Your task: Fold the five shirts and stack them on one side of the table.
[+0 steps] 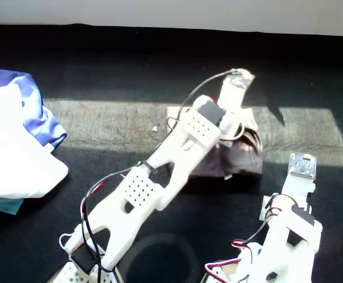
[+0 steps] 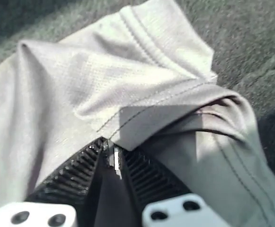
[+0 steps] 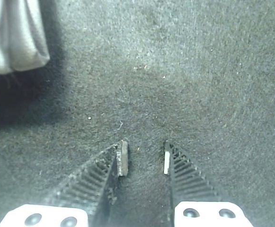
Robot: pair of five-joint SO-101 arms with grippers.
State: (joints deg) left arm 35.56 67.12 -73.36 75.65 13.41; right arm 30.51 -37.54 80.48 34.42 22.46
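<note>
A grey shirt (image 1: 242, 154) lies partly folded at the table's middle, half covered by my left arm. In the left wrist view a stitched hem of the grey shirt (image 2: 142, 90) is bunched right at the tips of my left gripper (image 2: 111, 150), which is shut on that fold. From above, the left gripper (image 1: 239, 79) sits at the shirt's far edge. My right gripper (image 1: 301, 164) rests to the right of the shirt. It is open (image 3: 143, 158) on bare black cloth, with a folded corner of the grey shirt (image 3: 14, 38) off to one side.
A pile of shirts rests at the left edge: a white one (image 1: 12, 147) on top, a blue one (image 1: 38, 112) behind it, a teal one (image 1: 3, 204) beneath. The black table cloth (image 1: 100, 53) has a sunlit band across its middle.
</note>
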